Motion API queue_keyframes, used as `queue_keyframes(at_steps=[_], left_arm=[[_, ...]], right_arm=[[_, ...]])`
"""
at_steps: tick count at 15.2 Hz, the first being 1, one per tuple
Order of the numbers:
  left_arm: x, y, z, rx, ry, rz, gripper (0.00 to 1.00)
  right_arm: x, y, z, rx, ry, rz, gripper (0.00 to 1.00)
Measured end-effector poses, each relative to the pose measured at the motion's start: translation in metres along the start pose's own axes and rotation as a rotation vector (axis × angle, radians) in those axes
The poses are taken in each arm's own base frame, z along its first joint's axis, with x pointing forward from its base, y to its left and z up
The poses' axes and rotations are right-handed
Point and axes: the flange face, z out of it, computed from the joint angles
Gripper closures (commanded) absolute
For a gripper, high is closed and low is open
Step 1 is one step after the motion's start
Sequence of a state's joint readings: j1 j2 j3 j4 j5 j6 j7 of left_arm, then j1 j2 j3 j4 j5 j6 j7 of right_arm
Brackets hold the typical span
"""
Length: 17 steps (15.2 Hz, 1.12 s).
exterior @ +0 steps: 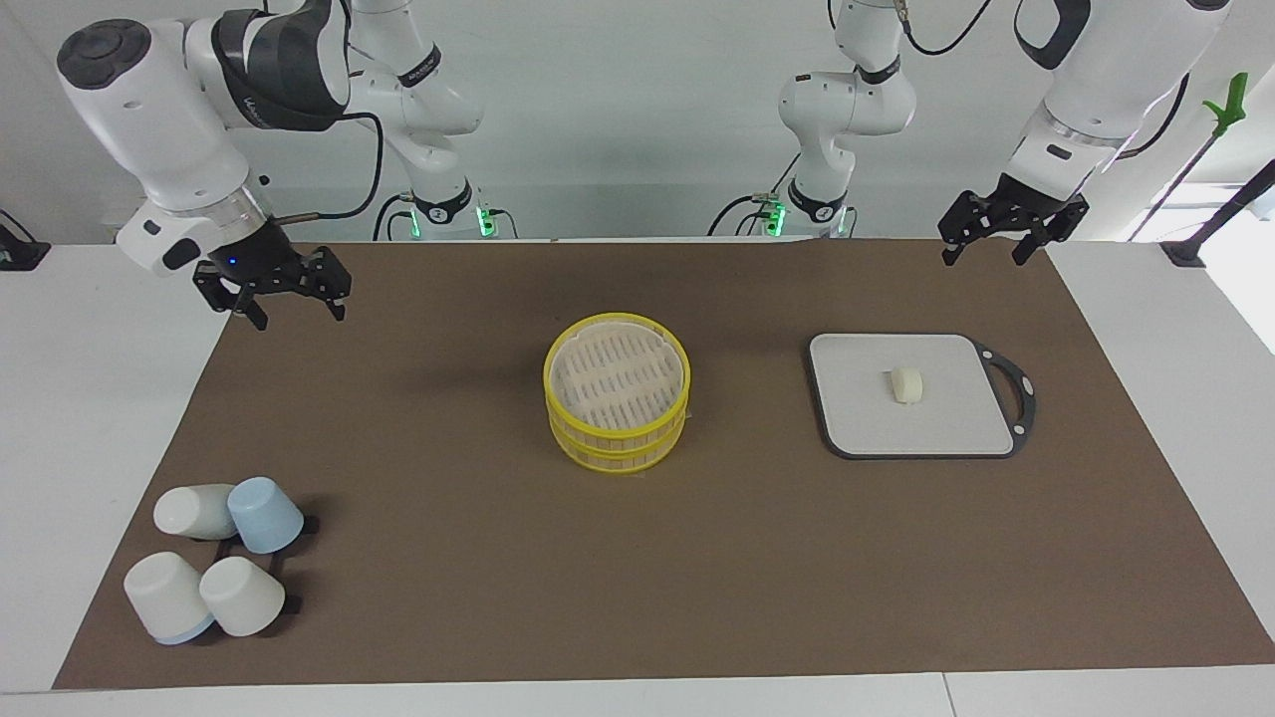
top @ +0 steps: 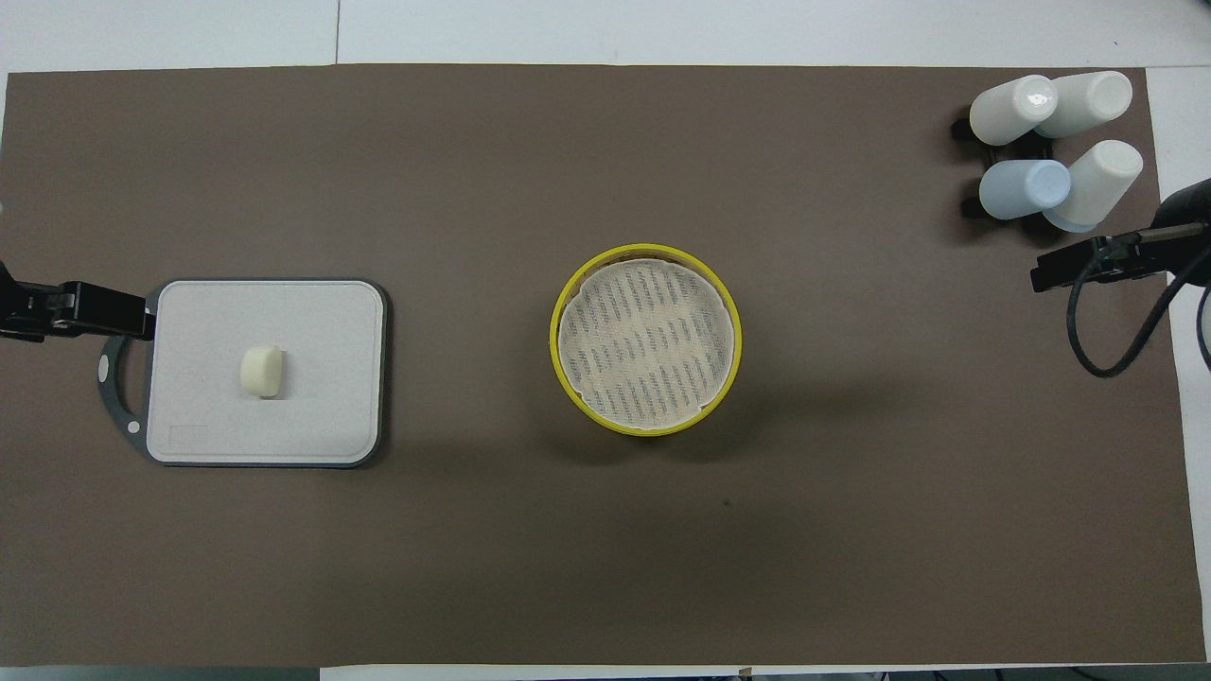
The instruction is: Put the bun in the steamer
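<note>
Here the steamer stands at the middle of the brown mat on the worktop, and everything else is placed from it; nearest the robots, the right gripper hangs in the air toward the right arm's end from the steamer, jaws spread and holding nothing; the left gripper hangs toward the left arm's end, jaws likewise apart and empty; both arms wait. Level with the steamer, toward the left arm's end and well apart from it, lies the grey board with the bun resting on its middle, untouched. Farther from the robots than the steamer, toward the right arm's end, four cups cluster, three white and one blue. The facing view alone shows the steamer's stacked yellow rims and both grippers whole; the overhead view shows only dark edges of the grippers, yet gives the steamer's slatted top and the bun squarely from above.
</note>
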<state>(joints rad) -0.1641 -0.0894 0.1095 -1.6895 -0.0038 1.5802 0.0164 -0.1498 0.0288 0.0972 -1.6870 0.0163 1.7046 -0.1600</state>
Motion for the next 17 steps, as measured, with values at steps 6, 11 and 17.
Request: queue_keyframes(at_steps=[6, 11, 17], left_arm=[[0.0, 0.0, 0.0, 0.0, 0.001, -0.001, 0.0], [0.001, -0.019, 0.05, 0.029, 0.033, -0.023, 0.0], [-0.021, -0.028, 0.23, 0.03, 0.038, 0.055, 0.0]], right_arm=[[-0.001, 0.0, 0.001, 0.001, -0.005, 0.0, 0.0], [0.003, -0.017, 0.003, -0.001, 0.006, -0.002, 0.0], [0.026, -0.207, 0.029, 0.007, 0.03, 0.112, 0.0]])
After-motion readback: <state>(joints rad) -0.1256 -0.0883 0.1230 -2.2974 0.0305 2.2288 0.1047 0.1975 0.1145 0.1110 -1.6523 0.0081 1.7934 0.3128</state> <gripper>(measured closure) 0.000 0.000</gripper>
